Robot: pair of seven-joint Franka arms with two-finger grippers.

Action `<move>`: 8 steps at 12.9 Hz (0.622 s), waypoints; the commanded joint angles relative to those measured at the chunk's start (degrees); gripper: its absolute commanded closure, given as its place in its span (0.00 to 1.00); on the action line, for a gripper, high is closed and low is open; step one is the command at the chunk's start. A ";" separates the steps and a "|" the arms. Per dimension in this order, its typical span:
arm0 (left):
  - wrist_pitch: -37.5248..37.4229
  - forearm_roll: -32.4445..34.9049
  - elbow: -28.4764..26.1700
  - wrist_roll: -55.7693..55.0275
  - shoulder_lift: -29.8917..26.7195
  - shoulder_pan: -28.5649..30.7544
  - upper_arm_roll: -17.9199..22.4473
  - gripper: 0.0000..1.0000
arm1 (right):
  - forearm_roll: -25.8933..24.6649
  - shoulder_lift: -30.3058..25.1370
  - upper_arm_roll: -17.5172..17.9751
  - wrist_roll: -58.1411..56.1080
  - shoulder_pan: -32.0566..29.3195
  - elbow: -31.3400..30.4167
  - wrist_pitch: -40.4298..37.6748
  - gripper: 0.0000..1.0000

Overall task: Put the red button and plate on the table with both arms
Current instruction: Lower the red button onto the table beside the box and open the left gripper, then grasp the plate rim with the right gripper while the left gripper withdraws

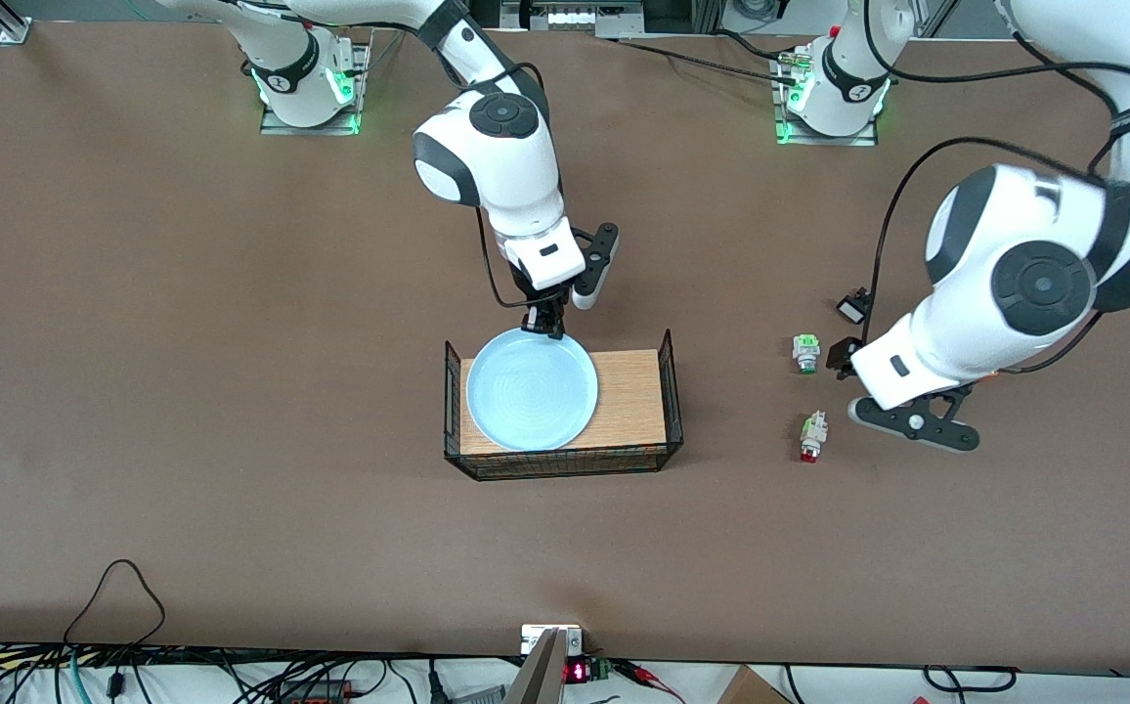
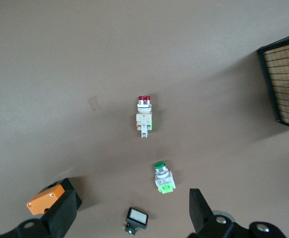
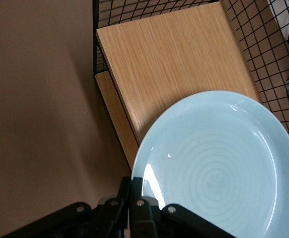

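The pale blue plate (image 1: 532, 389) is over the wooden tray (image 1: 629, 391), toward the tray's right-arm end. My right gripper (image 1: 545, 326) is shut on the plate's rim on the side toward the robot bases; the right wrist view shows the gripper (image 3: 140, 193) pinching the plate (image 3: 224, 168). I cannot tell whether the plate rests on the tray. The red button (image 1: 811, 437) lies on the brown table (image 1: 233, 342) toward the left arm's end, also in the left wrist view (image 2: 144, 115). My left gripper (image 2: 130, 198) is open and empty above the table, apart from the red button.
A green-capped button (image 1: 805, 352) lies farther from the front camera than the red one. A small black switch (image 2: 136, 219) lies under the left gripper. An orange box (image 2: 45, 202) sits by one left finger. The tray has black wire sides (image 3: 263, 54).
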 commanded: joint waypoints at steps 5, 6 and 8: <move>-12.11 -1.99 11.92 1.07 0.54 0.40 -0.63 0.00 | -0.78 -2.63 -0.44 6.87 5.82 7.34 -11.01 1.00; -12.20 -1.99 13.24 1.07 0.54 0.40 -0.54 0.00 | -0.78 -3.50 -0.35 7.50 6.26 9.37 -16.09 1.00; -13.07 -2.07 13.52 1.07 0.36 0.75 -0.45 0.00 | -0.87 -5.34 -0.53 8.29 6.01 11.67 -24.11 1.00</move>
